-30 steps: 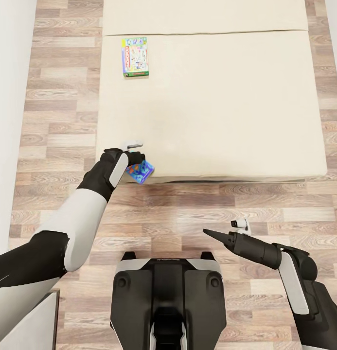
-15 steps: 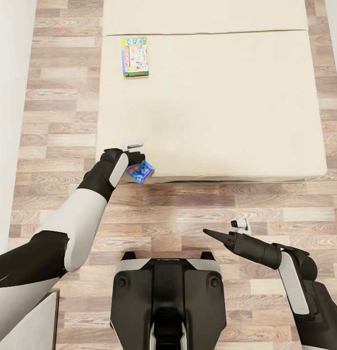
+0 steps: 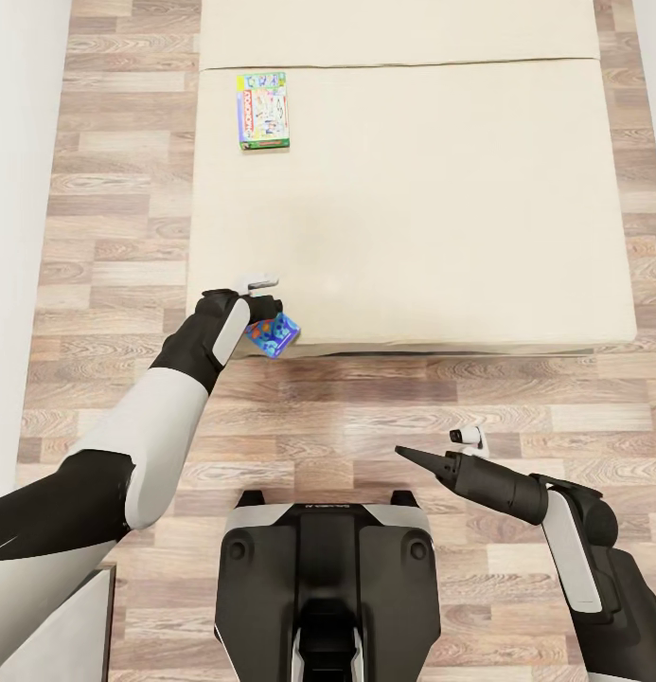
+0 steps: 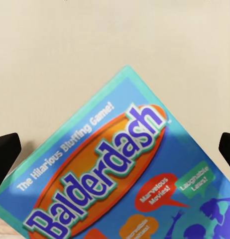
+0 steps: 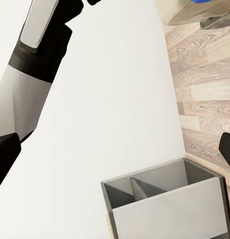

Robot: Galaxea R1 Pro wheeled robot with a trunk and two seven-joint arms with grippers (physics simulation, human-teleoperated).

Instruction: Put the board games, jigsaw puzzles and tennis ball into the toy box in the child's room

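Left gripper [image 3: 271, 317]: at the near left corner of the bed, open above the Balderdash box [image 3: 273, 333]; dark fingertips [image 4: 6, 152] at either side of the left wrist view, the box between them.
Balderdash box: blue with a teal border, orange oval behind the title, tilted; lying at the bed's front edge, partly over the floor.
Right gripper [image 3: 415, 459]: low over the floor ahead of the robot's base, well apart from the bed; black fingers read as one pointed tip in the head view, while the right wrist view shows dark tips [image 5: 5, 159] at opposite edges; open or closed, cannot tell; holding nothing.
Second board game [image 3: 262, 110]: flat on the bed near its far left part, cartoon cover with green and purple edges, well apart from the left gripper.
Bed [image 3: 432, 208]: plain beige sheet, a seam across the far end, otherwise bare; nothing lying between the left gripper and the second board game.
Floor [image 3: 365, 407]: wood planks in grey-brown tones, running along the bed's left and near sides.
Wall [image 3: 15, 189]: white, at the robot's left.
Grey open unit [image 5: 165, 201]: in the right wrist view, beside the wall, with a divider inside.
Robot base [image 3: 328, 587]: black and grey, close to the bed's near edge.
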